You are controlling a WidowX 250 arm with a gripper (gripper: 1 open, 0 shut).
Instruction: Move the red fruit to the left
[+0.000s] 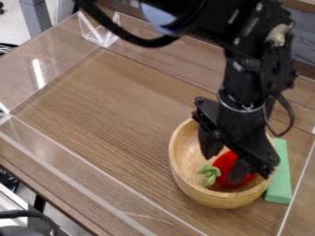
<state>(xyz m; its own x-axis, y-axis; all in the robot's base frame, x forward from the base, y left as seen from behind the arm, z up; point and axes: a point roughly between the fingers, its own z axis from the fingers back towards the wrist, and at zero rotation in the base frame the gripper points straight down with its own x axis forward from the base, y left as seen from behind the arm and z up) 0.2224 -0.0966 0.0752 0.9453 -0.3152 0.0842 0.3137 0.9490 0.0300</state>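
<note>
The fingers [238, 164] are reaching down into the wooden bowl [189, 175], straddling the red fruit [234, 166]; whether they are pinching it cannot be told.

My black arm comes in from the top and bends down. My gripper [238, 166] points straight down, low on the right side. Its two black fingers [212, 146] are apart, one on each side.

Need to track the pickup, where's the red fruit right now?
In the camera view, lower right: the red fruit sits inside the wooden bowl, just left of the green block.
</note>
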